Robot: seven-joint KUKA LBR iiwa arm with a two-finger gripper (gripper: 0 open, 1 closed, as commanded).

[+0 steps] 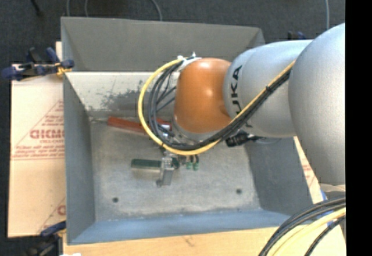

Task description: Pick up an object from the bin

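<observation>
My gripper (165,175) hangs low over the middle of the bin floor, just below the arm's orange cover. A dark grey-green flat bar (144,163) lies on the floor right beside it on the left, its right end meeting the gripper. I cannot tell whether the gripper holds the bar. A long red-orange thing (124,124) lies near the back left wall, its right end hidden under the arm's cables. A small green bit (192,163) shows just right of the gripper; whether it is loose I cannot tell.
The arm and its orange cover, ringed by yellow and black cables, hide the bin's middle and right back. Bare grey floor shows along the front and left of the bin, between sloping walls.
</observation>
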